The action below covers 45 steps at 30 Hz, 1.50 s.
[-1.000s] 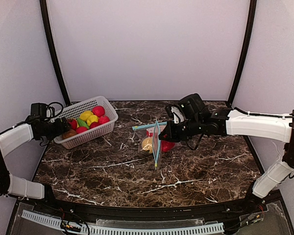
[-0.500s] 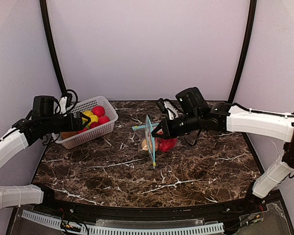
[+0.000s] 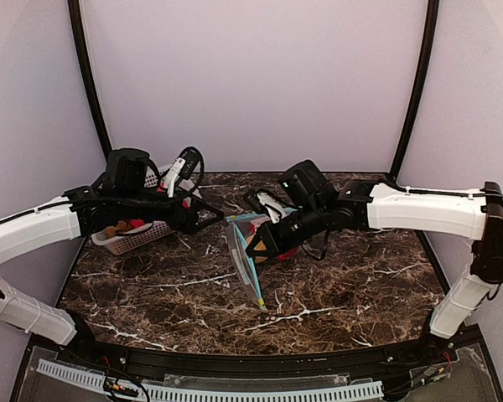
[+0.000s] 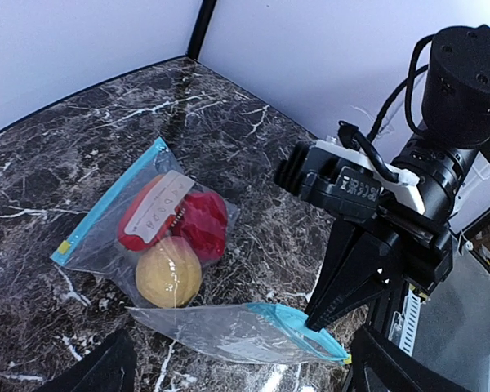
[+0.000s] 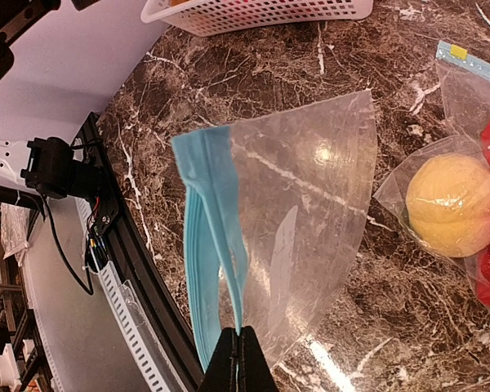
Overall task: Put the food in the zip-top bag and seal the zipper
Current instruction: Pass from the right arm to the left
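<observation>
Right hand (image 5: 242,343) pinching one zip-top bag's (image 5: 302,204) zipper edge, one yellow fruit (image 4: 168,272), two red pieces (image 4: 202,224) inside another bag, left hand (image 3: 210,220) spread

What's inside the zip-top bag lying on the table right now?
A yellow fruit and red pieces show through the clear bag; a white label covers part of one; anything beneath them is hidden.

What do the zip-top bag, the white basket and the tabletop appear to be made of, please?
The zip-top bag looks like thin clear plastic film, glossy and creased, with a blue zipper strip. The white basket seems moulded rigid plastic lattice. The tabletop looks like polished dark marble or a printed imitation: white veins, glare.
</observation>
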{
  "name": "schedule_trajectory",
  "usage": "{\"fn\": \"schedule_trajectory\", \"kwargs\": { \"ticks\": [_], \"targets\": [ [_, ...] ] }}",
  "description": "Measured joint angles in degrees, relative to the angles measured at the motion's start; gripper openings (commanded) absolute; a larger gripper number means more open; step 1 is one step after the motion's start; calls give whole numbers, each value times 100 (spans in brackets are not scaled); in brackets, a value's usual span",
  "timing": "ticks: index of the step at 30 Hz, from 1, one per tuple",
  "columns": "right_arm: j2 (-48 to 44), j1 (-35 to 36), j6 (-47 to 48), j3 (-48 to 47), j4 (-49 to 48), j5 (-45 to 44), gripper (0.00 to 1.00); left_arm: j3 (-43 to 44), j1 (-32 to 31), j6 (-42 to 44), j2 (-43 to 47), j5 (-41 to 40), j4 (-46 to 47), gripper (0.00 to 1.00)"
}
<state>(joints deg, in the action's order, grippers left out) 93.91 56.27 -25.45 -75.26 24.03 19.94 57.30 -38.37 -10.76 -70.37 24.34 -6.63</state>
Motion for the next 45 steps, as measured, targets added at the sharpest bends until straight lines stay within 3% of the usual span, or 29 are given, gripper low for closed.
{"fn": "schedule_trajectory", "kwargs": {
  "ticks": [12, 20, 31, 45],
  "targets": [
    [120, 46, 122, -201, 186, 76, 0, 273, -503, 592, -933, 173, 37, 89],
    [151, 74, 127, -210, 258, 85, 0, 369, -592, 984, -1121, -79, -103, 72],
    [179, 74, 142, -221, 304, 85, 0, 428, -713, 1469, -1167, -103, -573, 57],
    [271, 76, 162, -278, 391, 85, 0, 444, -741, 1698, -1169, -177, -855, 18]
  ]
}}
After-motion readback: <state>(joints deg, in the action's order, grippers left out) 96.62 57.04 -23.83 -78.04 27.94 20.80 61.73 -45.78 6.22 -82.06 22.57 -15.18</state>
